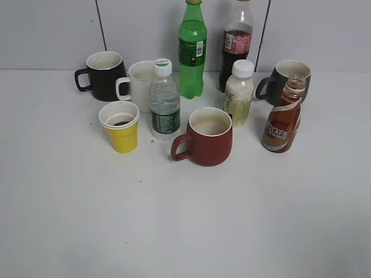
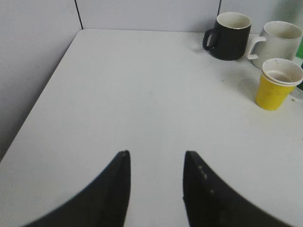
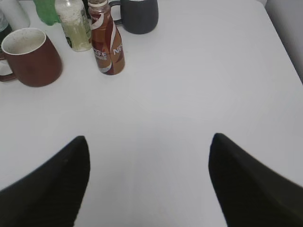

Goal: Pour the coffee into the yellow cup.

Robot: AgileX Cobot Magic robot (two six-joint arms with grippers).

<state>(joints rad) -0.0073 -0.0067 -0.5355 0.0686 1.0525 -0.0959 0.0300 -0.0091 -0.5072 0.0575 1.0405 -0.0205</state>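
The coffee bottle, capless with a brown-and-white swirl label, stands upright at the right of the table; it also shows in the right wrist view. The yellow cup stands at the left with a little dark liquid at its bottom; it also shows in the left wrist view. My left gripper is open and empty over bare table, well left of the cup. My right gripper is wide open and empty, short of the coffee bottle. Neither gripper shows in the exterior view.
A dark red mug stands in the middle. Behind are a black mug, a white mug, a water bottle, a green bottle, a cola bottle, a white-capped pale bottle and a dark grey mug.
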